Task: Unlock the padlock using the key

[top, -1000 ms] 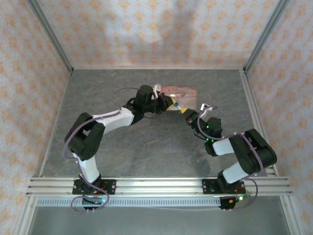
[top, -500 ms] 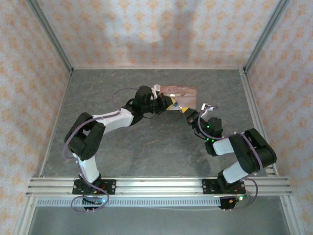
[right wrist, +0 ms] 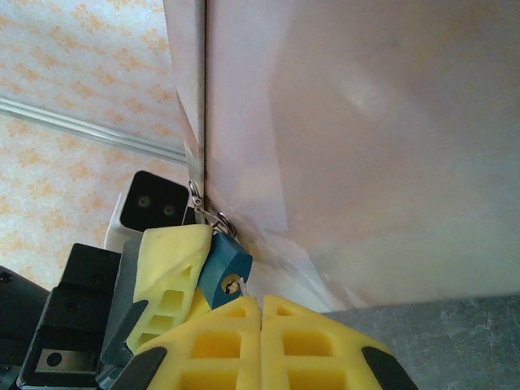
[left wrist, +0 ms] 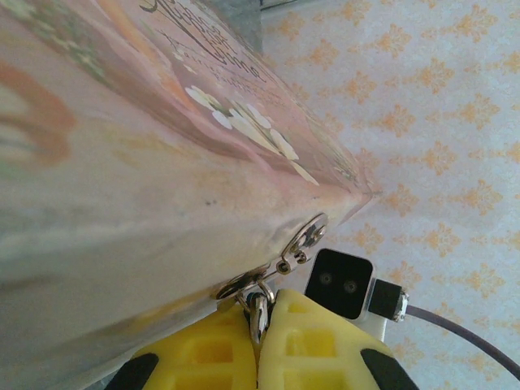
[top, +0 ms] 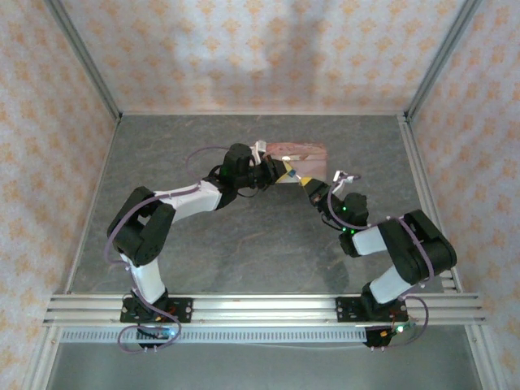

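Note:
The small blue padlock [right wrist: 223, 268] hangs by its shackle from a metal hasp [left wrist: 305, 240] on the front of the pink box [top: 296, 156]. My left gripper [left wrist: 262, 305] is shut on the padlock [left wrist: 257, 315] and holds it by its sides; one of its yellow fingers [right wrist: 169, 276] lies against the lock's left face. My right gripper [right wrist: 260, 302] is shut on the thin silver key [right wrist: 242, 285]. The key's tip sits at the brass keyhole on the lock's underside. In the top view both grippers [top: 280, 172] [top: 309, 188] meet at the box's front edge.
The pink box lies at the back middle of the grey table [top: 244, 236], close to both wrists. Patterned walls and aluminium frame rails [top: 260, 307] enclose the table. The right wrist's black camera [left wrist: 341, 283] sits just behind the hasp.
The right arm has edged slightly toward the box. The left arm and the box have stayed put.

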Motion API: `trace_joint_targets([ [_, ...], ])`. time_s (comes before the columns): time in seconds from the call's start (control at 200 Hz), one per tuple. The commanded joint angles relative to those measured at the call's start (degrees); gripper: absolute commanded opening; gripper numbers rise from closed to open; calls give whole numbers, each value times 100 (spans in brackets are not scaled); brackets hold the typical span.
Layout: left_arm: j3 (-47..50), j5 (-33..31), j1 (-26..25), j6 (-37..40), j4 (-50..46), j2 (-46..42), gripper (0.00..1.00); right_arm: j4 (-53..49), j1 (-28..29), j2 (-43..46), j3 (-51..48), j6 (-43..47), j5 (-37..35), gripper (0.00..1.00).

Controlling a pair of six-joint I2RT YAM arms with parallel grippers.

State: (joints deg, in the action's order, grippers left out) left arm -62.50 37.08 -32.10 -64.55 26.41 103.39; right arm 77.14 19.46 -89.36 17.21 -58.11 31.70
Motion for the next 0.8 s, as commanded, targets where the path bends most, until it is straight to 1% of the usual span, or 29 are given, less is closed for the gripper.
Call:
trace_joint_targets([
  [0.0, 54, 256, 27, -220, 302, -13, 0, 334, 56, -63, 162, 10, 101, 0],
  [0.375, 67, 278, 26, -259, 330, 5, 0, 336, 132, -161, 277, 36, 93, 0],
  [0.796, 70, 300, 22, -251, 335, 40, 0, 336, 208, -64, 310, 80, 205, 0],
])
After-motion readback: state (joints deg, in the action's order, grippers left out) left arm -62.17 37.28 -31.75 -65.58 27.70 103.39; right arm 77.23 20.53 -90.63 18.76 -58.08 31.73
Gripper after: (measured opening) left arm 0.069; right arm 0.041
